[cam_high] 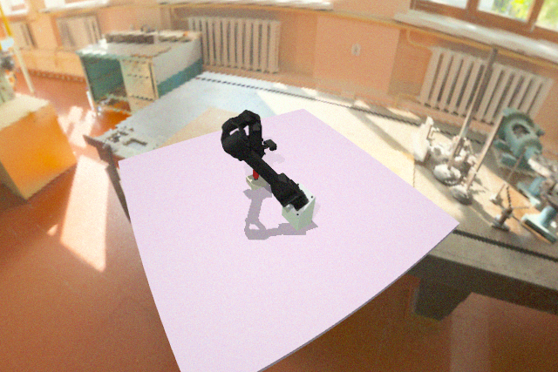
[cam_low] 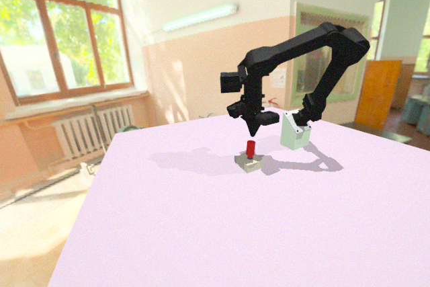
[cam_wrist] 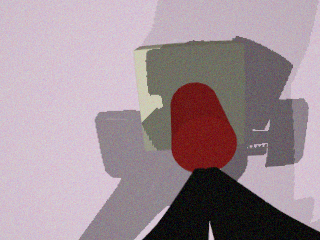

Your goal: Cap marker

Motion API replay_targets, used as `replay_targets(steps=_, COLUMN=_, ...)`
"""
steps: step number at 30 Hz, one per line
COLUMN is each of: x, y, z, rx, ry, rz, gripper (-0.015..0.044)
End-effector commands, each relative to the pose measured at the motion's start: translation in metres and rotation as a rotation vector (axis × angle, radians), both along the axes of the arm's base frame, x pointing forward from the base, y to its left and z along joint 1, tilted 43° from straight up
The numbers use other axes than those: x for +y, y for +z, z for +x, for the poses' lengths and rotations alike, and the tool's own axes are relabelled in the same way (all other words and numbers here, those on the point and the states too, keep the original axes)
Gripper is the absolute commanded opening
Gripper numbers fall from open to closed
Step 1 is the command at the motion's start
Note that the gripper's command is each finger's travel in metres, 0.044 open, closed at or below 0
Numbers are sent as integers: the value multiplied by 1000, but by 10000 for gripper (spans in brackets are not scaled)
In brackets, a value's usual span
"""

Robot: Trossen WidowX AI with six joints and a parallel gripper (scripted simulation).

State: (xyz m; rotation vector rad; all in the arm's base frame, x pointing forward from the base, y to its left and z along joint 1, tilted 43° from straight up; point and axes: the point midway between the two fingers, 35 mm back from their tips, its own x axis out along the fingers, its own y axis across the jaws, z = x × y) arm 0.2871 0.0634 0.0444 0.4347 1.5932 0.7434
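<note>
The red cap point(cam_low: 250, 148) point(cam_wrist: 200, 128) point(cam_high: 255, 173) sits on top of the marker, which stands upright in the pale holder block point(cam_low: 248, 166) point(cam_wrist: 194, 67) point(cam_high: 255, 181) on the pink table top point(cam_low: 208, 224). A short dark piece of the marker point(cam_low: 249, 156) shows under the cap. My gripper point(cam_low: 252, 134) point(cam_wrist: 206, 178) is shut and empty, its fingertips pressed together. It hangs straight above the cap with a small gap between the tips and the cap's top.
The arm's pale base block point(cam_low: 294, 132) point(cam_high: 298, 213) stands on the table to the right of the holder. The arm's shadow falls across the table beside the holder.
</note>
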Motion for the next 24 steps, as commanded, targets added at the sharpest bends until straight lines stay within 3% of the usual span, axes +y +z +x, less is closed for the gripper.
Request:
replay_targets(steps=1, x=-33, y=32, z=12, rx=-22, ry=-13, rz=-6, gripper=0)
replay_targets(steps=6, x=-47, y=49, z=13, rx=-21, ry=-12, rz=-5, gripper=0)
replay_targets(steps=22, x=-47, y=49, z=13, rx=-21, ry=-12, rz=-5, gripper=420)
replay_targets(steps=24, x=-47, y=49, z=13, rx=-21, ry=-12, rz=-5, gripper=440)
